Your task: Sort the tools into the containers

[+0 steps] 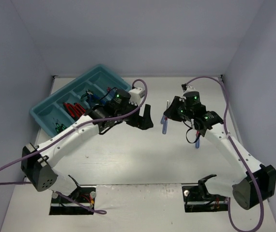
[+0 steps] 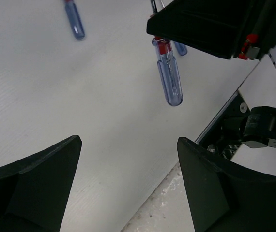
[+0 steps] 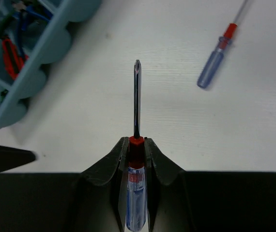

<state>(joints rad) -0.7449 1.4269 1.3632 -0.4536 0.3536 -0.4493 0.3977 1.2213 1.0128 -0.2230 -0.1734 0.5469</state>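
The teal tray (image 1: 60, 94) stands at the far left and holds several tools, among them red-handled cutters (image 1: 72, 109); its scalloped wall (image 3: 36, 63) shows in the right wrist view. My right gripper (image 3: 136, 141) is shut on a blue-handled screwdriver (image 3: 136, 92) by its red collar and holds it above the table's middle (image 1: 164, 126). The left wrist view shows it hanging (image 2: 170, 79). A second blue screwdriver (image 1: 196, 140) lies on the table (image 3: 216, 62) (image 2: 74, 19). My left gripper (image 2: 129, 142) is open and empty, just left of the right gripper (image 1: 169, 115).
Grey walls close in the table on three sides. Two black mounts (image 1: 203, 186) and cut-outs sit at the near edge between the arm bases. The left gripper's finger (image 3: 7, 157) shows at the left of the right wrist view.
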